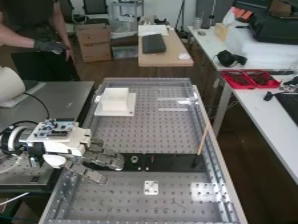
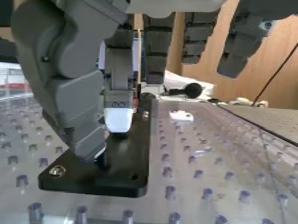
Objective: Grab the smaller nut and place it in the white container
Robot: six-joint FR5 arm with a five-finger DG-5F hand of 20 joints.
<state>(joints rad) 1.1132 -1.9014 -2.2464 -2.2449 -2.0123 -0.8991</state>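
So, going left to right in the high view: one white arm (image 1: 70, 141) is coming in low from the left, and its one dark grey hand (image 1: 106, 158) is hanging over the left end of the black bar (image 1: 174, 162), fingers reaching rightward along it. In the wrist view the fingers are pointing mostly forward, with the thumb bending in near the bar. Thumb and fingers are standing apart, and nothing is being clearly gripped.

The smaller nut can't really be made out: that end of the bar is being covered by the hand, so its exact spot, its facing and its long axis can't be told.

As for counts, one white container (image 1: 114, 105) is sitting on the perforated counter (image 1: 143, 135), well beyond the bar. One bearing (image 1: 134, 159) is standing on the bar just beside the hand, to its right. One small white square plate (image 1: 151, 188) is lying on the near side of the bar. One thin wooden stick (image 1: 203, 138) is rising at a tilt from the bar's right end, its top leaning a bit to the right. Two red trays are resting side by side on the white side table (image 1: 256, 112), the left one (image 1: 229, 82) and the right one (image 1: 274, 84) both well apart from the hand.

The bar's long axis is running left to right.
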